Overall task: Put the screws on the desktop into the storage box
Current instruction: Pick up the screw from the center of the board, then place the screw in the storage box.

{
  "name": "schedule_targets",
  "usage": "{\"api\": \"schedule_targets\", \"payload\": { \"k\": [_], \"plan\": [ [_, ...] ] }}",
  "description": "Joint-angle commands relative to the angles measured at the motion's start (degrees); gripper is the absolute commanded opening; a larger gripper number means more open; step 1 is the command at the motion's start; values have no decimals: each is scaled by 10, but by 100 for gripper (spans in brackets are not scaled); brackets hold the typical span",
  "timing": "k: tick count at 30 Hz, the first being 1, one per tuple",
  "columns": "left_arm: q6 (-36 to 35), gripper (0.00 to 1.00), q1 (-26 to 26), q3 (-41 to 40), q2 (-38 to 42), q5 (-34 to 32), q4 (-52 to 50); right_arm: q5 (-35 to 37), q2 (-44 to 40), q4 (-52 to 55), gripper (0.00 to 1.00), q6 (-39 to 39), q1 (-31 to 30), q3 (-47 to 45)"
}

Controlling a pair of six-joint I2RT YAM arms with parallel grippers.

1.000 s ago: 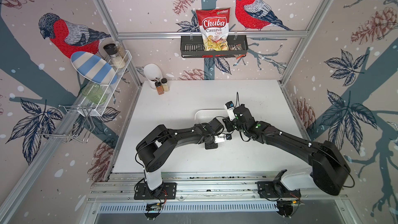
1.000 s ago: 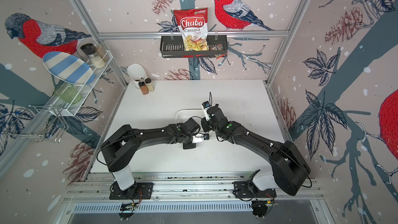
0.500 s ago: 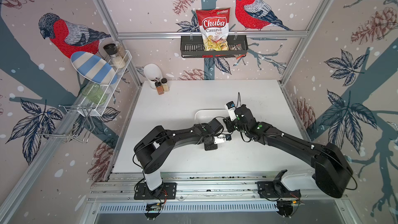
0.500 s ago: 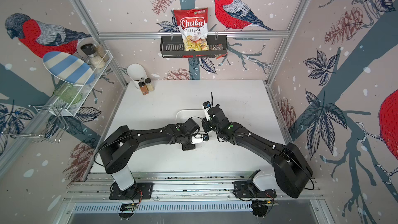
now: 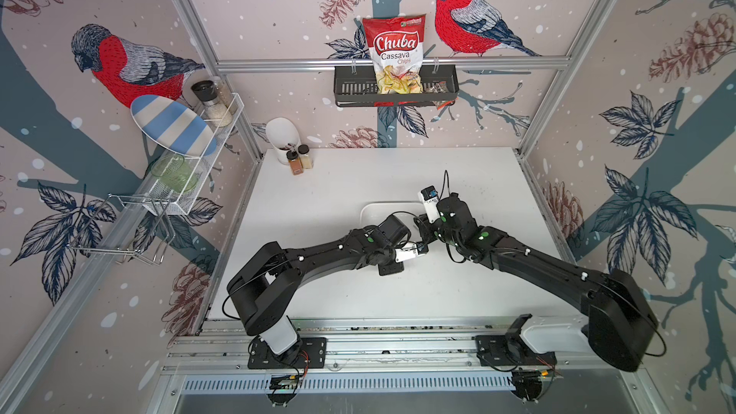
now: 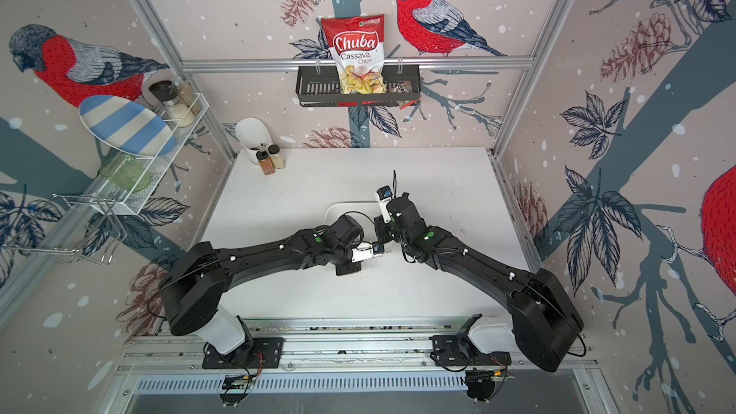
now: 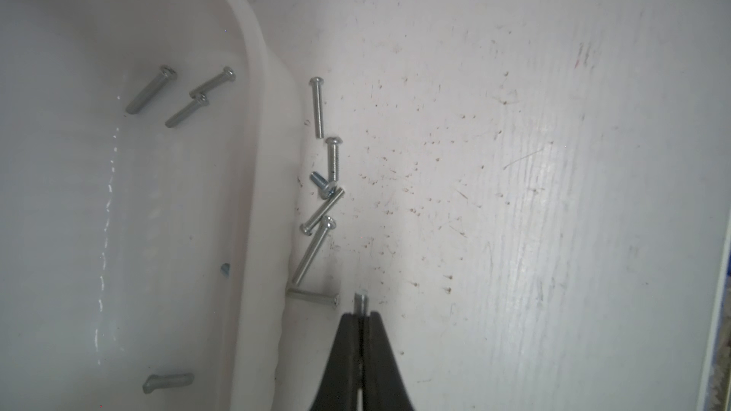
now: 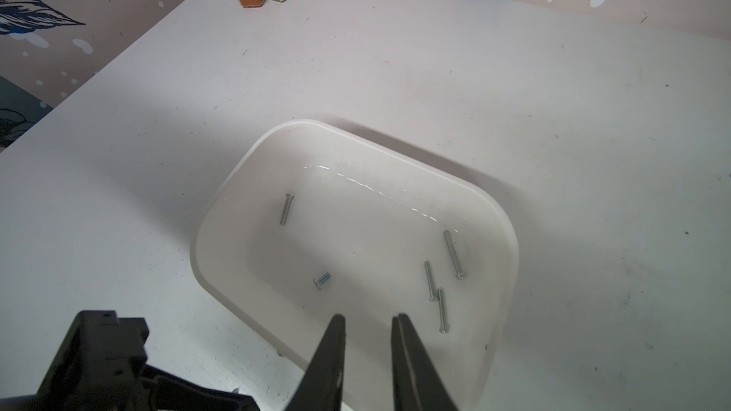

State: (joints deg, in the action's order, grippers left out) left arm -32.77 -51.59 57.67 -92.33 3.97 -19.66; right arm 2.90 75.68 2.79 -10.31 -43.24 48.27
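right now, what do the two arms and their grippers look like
The left arm and right arm are matte black, with rounded links on white base housings, green dots, white tabs, and thin black cables looping past the joints. A white module sits at each wrist. The left gripper and right gripper have slim black fingers tapering to points.

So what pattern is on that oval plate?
The plate has broad blue and cream stripes, clearest in a top view.

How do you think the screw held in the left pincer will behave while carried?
The screw looks rigid, light metal. The left pincer holds it in narrow tips, so it may pivot or slip. Dropped, its round shaft would probably roll.
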Motion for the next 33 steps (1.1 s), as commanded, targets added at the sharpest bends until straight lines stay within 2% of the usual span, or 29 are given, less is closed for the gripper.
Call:
{"api": "schedule_targets", "payload": {
  "k": [1, 6, 11, 18, 24, 27, 33],
  "plan": [
    [26, 0, -2, 1, 32, -1, 48, 3, -8, -9, 25, 1, -1, -3],
    [53, 0, 9, 29, 57, -32, 33, 3, -30, -5, 26, -2, -1, -7],
    [40, 0, 53, 32, 52, 25, 50, 4, -37, 3, 27, -8, 0, -12],
    [23, 0, 105, 19, 46, 61, 73, -6, -52, -3, 28, -15, 18, -17],
    [37, 0, 135, 56, -6, 68, 73, -17, -54, 13, 28, -24, 13, -26],
    [51, 0, 146, 81, -42, 50, 64, -27, -78, -1, 29, -37, 2, -62],
    [102, 0, 159, 132, -100, 34, 37, -24, -91, -38, 29, -60, -54, -131]
  ]
}}
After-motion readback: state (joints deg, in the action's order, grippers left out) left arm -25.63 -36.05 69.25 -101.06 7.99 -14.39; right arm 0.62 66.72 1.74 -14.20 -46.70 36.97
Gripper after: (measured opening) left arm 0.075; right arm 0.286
